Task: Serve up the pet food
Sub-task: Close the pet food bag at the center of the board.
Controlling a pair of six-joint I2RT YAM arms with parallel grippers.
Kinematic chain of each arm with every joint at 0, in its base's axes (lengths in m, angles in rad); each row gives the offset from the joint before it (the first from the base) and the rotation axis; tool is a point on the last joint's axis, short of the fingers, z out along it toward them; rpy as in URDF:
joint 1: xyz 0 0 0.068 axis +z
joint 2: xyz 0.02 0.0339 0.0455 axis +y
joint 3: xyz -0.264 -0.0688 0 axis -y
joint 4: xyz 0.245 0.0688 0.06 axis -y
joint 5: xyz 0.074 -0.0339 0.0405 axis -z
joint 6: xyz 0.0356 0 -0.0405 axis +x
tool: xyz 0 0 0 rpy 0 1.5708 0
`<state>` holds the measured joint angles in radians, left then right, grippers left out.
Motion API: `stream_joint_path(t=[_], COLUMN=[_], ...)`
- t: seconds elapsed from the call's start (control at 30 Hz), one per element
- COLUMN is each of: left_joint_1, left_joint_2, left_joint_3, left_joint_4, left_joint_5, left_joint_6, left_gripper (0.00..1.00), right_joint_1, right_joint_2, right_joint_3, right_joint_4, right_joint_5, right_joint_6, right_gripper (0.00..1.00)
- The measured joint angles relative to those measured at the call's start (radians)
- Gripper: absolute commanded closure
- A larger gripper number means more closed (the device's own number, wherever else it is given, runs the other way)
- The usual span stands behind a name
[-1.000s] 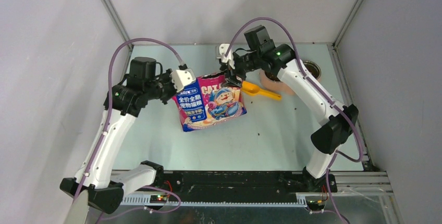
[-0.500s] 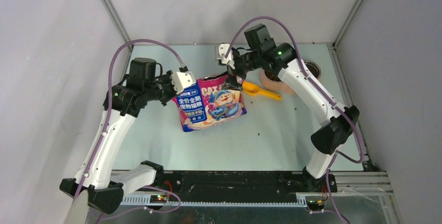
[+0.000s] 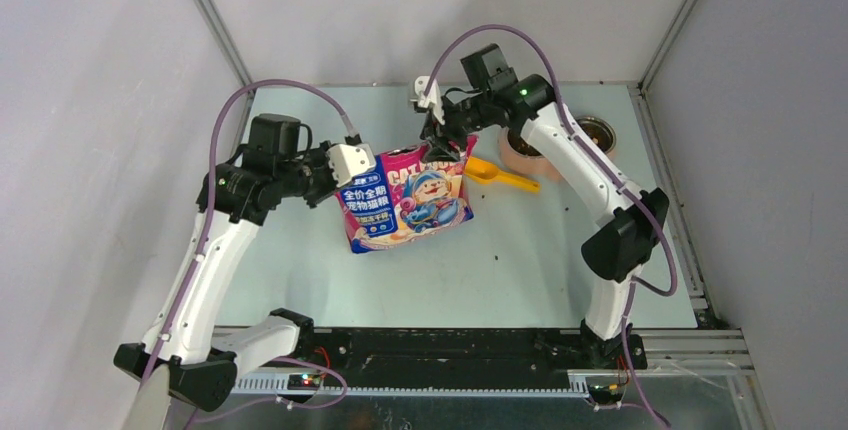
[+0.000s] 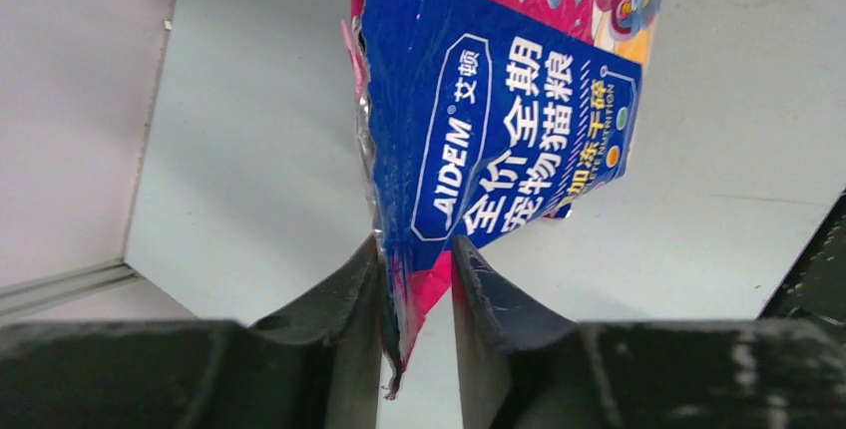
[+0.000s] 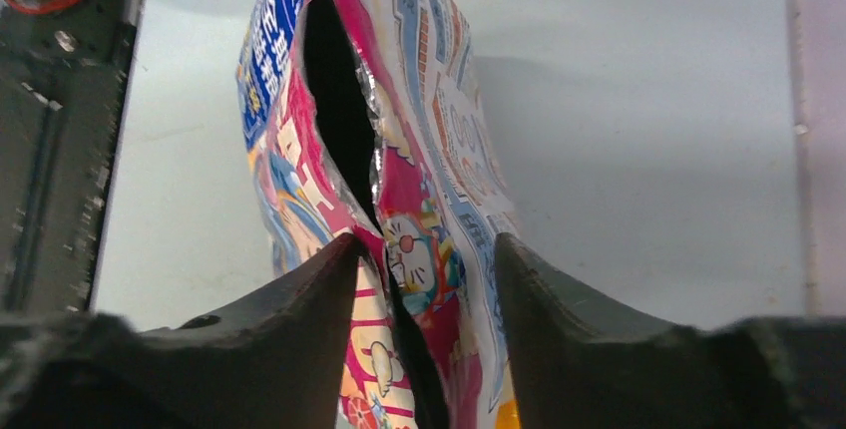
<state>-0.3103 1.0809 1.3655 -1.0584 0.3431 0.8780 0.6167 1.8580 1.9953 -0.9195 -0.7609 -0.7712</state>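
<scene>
From the top camera, the printed bag stands near the middle of the surface, its open top leaning toward the far side. The left tool is at the bag's upper left edge and the right tool at its upper right corner. A yellow scoop lies just beside the bag on the right. A metal bowl sits at the far right, partly behind the right arm, and I cannot tell what is in it. A few small dark pellets of pet food lie loose on the surface, near the bag's right side.

In the left wrist view, the left tool is narrowly parted. The bag's torn blue-and-pink corner hangs between the fingers against the left one, with a sliver of surface showing beside the right one.

In the right wrist view, the right tool stands fairly wide, astride the bag's top edge, both walls between its fingers. I cannot tell whether it presses on them. The bag's mouth gapes as a dark slit, and no pet food can be made out inside.
</scene>
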Motion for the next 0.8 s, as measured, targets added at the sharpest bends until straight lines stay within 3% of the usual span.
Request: stream_joint_path(t=[0.1, 0.2, 0.37, 0.43, 0.7, 0.77, 0.8], left_joint_1=[-0.004, -0.008, -0.010, -0.011, -0.015, -0.015, -0.016], left_joint_2=[0.001, 0.010, 0.041, 0.055, 0.068, 0.065, 0.064], left_joint_3=[0.000, 0.000, 0.000, 0.000, 0.013, 0.013, 0.013], left_joint_4=[-0.008, -0.006, 0.013, 0.016, 0.025, 0.024, 0.023], left_joint_5=[0.000, -0.003, -0.028, -0.036, -0.064, -0.066, -0.066], left_joint_6=[0.005, 0.003, -0.016, -0.023, -0.049, -0.053, -0.058], left_gripper=[0.61, 0.67, 0.97, 1.00, 1.00, 0.92, 0.76], right_joint_1=[-0.019, -0.032, -0.035, -0.035, -0.034, -0.034, -0.034], right_joint_2=[0.026, 0.029, 0.029, 0.029, 0.029, 0.029, 0.029], right_joint_3=[0.043, 0.066, 0.082, 0.082, 0.082, 0.085, 0.087], right_joint_4=[-0.036, -0.058, -0.074, -0.076, -0.082, -0.086, -0.088], right_joint_5=[-0.032, -0.052, -0.063, -0.063, -0.046, -0.039, -0.037], right_joint_6=[0.031, 0.050, 0.064, 0.063, 0.054, 0.052, 0.051], right_gripper=[0.62, 0.68, 0.78, 0.82, 0.97, 0.99, 0.99])
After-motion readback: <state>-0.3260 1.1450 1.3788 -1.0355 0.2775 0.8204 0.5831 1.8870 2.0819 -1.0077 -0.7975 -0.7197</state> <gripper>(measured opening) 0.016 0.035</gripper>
